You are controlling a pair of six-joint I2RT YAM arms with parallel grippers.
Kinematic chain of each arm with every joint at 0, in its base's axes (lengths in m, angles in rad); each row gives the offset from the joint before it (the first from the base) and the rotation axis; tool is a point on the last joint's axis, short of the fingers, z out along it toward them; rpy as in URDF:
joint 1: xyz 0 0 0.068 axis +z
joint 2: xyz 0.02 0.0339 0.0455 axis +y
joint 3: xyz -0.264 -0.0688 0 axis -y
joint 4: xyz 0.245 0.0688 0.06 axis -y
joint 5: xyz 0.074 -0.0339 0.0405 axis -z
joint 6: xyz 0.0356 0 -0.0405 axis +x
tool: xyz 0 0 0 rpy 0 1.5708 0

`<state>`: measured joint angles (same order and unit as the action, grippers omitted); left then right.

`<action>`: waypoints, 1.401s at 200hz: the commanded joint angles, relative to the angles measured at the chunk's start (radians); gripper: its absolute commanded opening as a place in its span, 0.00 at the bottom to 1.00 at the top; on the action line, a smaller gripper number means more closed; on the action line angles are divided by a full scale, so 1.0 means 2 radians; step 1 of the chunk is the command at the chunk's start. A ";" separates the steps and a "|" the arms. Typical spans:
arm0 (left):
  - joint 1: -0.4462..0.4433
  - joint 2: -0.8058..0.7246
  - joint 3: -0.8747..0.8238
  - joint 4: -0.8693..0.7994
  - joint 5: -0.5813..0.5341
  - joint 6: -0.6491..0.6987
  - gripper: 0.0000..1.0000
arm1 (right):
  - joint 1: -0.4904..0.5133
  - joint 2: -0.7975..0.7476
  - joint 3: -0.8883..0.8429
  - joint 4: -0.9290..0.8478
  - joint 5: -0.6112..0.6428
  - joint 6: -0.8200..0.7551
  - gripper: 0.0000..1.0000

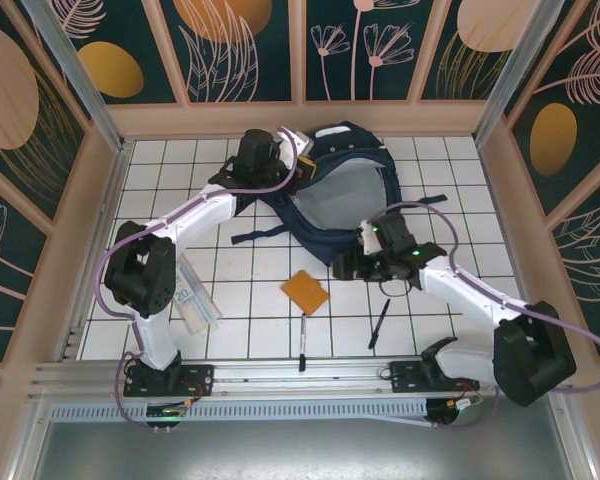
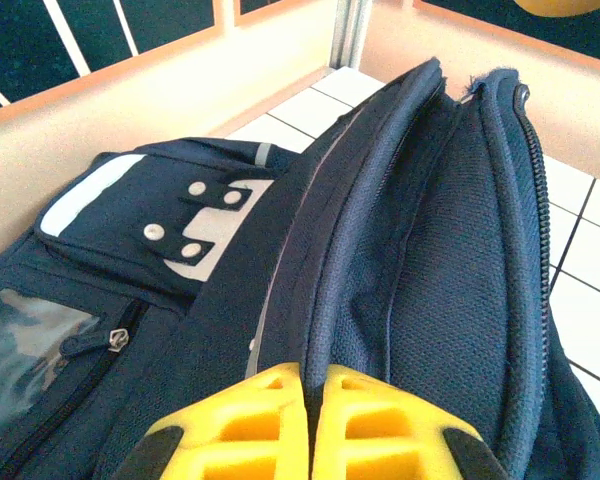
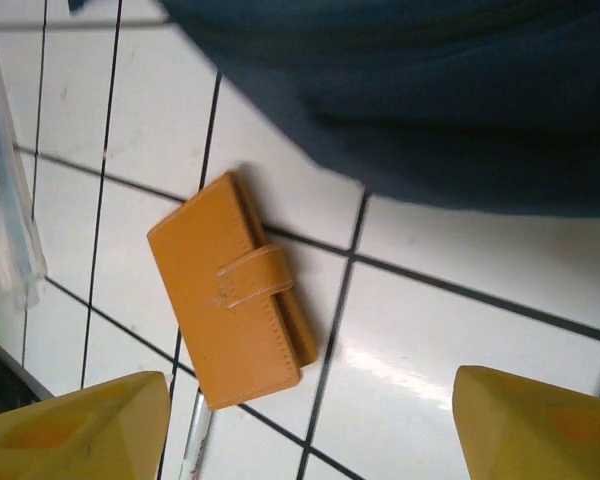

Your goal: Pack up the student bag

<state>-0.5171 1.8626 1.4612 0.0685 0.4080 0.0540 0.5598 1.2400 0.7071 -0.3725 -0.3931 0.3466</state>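
Top view: the large navy-blue fabric backpack (image 1: 345, 205) lies at the far middle of the white tiled tabletop (image 1: 250, 270), mouth gaping, with the left pincer (image 1: 280, 165) at its rim. Left wrist view: the yellow fingers (image 2: 380, 430) are clamped shut on the backpack's edge, judged to be holding the mouth open for loading. Right wrist view: the right pincer (image 3: 310, 430) is spread wide and empty above a flat orange leather wallet (image 3: 235, 305) lying just beside the backpack, likely the next item.

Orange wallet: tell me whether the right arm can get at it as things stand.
Probably yes. The right gripper is open, and the orange wallet lies flat just ahead of it, uncovered, with nothing between.
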 commanded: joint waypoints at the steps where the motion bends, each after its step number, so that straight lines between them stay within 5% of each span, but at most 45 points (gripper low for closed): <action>1: 0.007 0.001 -0.007 0.049 0.002 -0.022 0.00 | 0.061 0.036 0.024 0.015 0.037 -0.017 0.80; 22: 0.009 -0.004 -0.033 0.065 0.007 -0.027 0.00 | 0.105 0.089 0.038 0.028 0.053 -0.012 0.99; 82: 0.013 -0.013 -0.075 0.082 0.020 -0.042 0.00 | 0.209 0.194 0.103 0.002 0.226 0.007 0.99; 120: 0.014 -0.012 -0.076 0.075 0.029 -0.041 0.00 | 0.231 0.215 0.107 -0.019 0.268 0.000 0.99; 206: 0.018 -0.006 -0.083 0.087 0.050 -0.052 0.00 | 0.230 0.246 0.139 -0.017 0.250 -0.026 0.99; 241: 0.023 -0.002 -0.090 0.104 0.062 -0.073 0.00 | 0.206 0.266 0.148 -0.005 0.194 -0.064 0.99; 280: 0.028 0.001 -0.086 0.105 0.071 -0.097 0.00 | 0.198 0.286 0.166 -0.023 0.197 -0.070 0.83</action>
<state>-0.4820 1.8629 1.2900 0.2218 0.5262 -0.0814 0.9707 1.7584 1.0195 -0.4858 0.0269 0.2424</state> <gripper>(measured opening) 0.016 0.904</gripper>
